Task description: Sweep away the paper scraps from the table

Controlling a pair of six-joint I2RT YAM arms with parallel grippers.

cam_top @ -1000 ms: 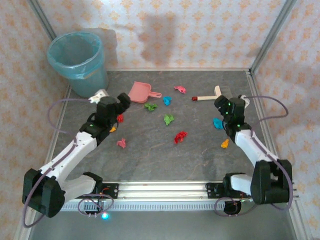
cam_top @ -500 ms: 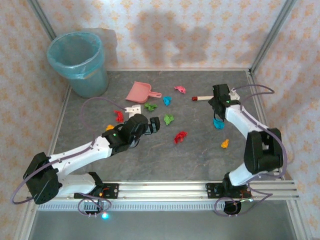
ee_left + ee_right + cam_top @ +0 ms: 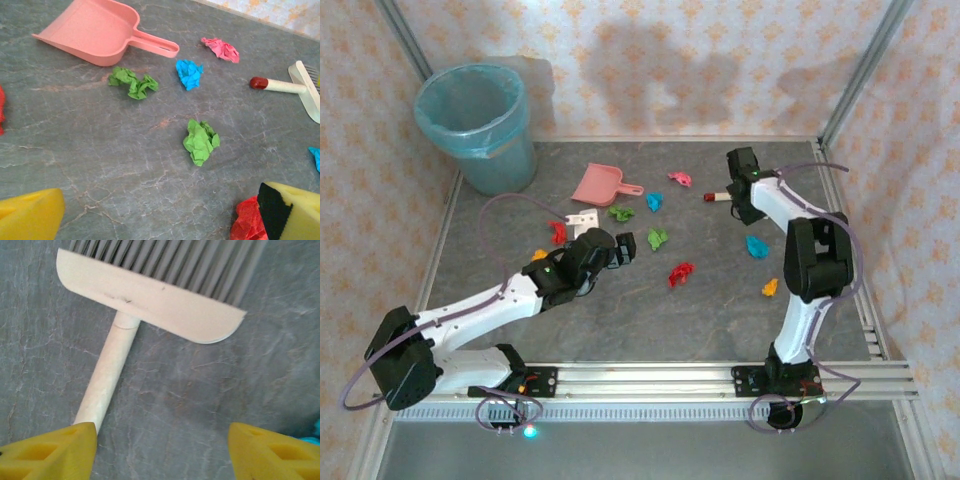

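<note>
Paper scraps lie over the table (image 3: 620, 320): pink (image 3: 680, 179), blue (image 3: 654, 201), two green (image 3: 621, 212) (image 3: 658, 238), red (image 3: 680, 273) (image 3: 557, 231), orange (image 3: 771, 287). My left gripper (image 3: 625, 247) hovers open mid-table; in its wrist view a green scrap (image 3: 201, 141) lies ahead and a red scrap (image 3: 247, 222) touches the right fingertip (image 3: 295, 210). My right gripper (image 3: 740, 190) stands open low over the brush, whose cream handle (image 3: 107, 372) runs under the left fingertip (image 3: 50, 452), with bare table between the jaws.
A pink dustpan (image 3: 600, 184) lies at the back left of the scraps. A blue-lined bin (image 3: 475, 125) stands in the far left corner. The brush head (image 3: 150, 297) points its bristles away from the right gripper. Aluminium rails edge the table.
My left arm swung from the left side to the table's middle, then held still. My right gripper moved back and left from the right side to above the brush handle.
</note>
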